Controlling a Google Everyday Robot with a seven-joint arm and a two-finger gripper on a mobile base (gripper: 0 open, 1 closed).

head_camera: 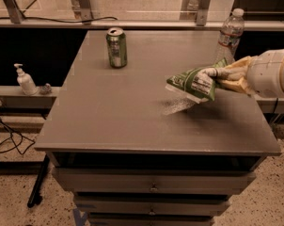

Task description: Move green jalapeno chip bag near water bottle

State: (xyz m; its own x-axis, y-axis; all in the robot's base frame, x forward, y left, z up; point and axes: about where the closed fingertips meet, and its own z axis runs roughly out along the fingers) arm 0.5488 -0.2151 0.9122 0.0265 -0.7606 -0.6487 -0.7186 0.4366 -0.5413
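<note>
The green jalapeno chip bag (193, 84), crumpled with white panels, hangs a little above the grey table (123, 107) at its right side. My gripper (216, 75) comes in from the right and is shut on the bag's right end. The water bottle (228, 37), clear with a white cap and a red-and-white label, stands upright at the table's far right edge, just behind and right of the bag.
An upright green drink can (116, 47) stands at the table's far left-middle. A white pump dispenser bottle (25, 80) sits on a low shelf to the left, off the table. Drawers lie below the table's front edge. Cables run along the floor at left.
</note>
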